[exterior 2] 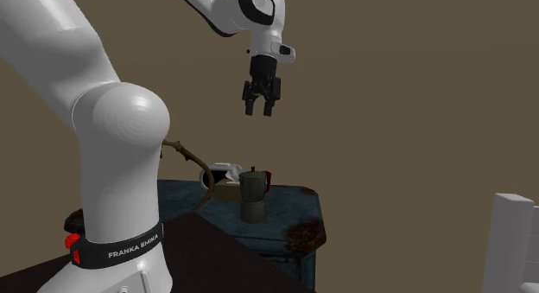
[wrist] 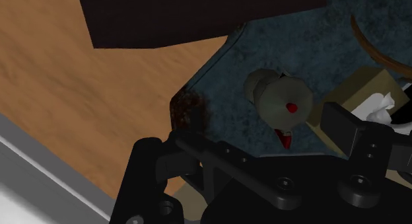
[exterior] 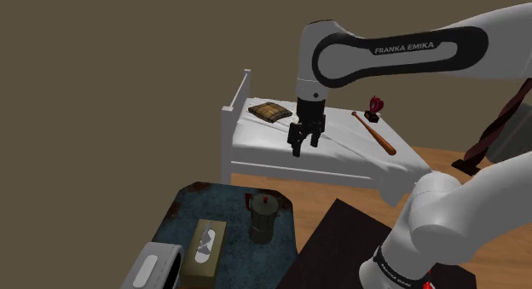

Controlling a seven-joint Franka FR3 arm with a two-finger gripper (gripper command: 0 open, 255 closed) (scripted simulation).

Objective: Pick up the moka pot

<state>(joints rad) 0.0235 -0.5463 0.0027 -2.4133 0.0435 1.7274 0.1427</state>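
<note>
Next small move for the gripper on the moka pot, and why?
Probably lower while moving left in the shoulder view, over the moka pot. The gripper hangs open well above it, and the wrist view looks down on the pot's lid between the fingers, but the gripper is still off to the right of the pot in the shoulder view. The pot stands upright on the blue table, a tissue box close beside it, and the descent needs a sideways shift toward the pot.

text: "FRANKA EMIKA" | on: arm link [exterior: 403, 48] | also: base band [exterior 2: 132, 245]
</note>
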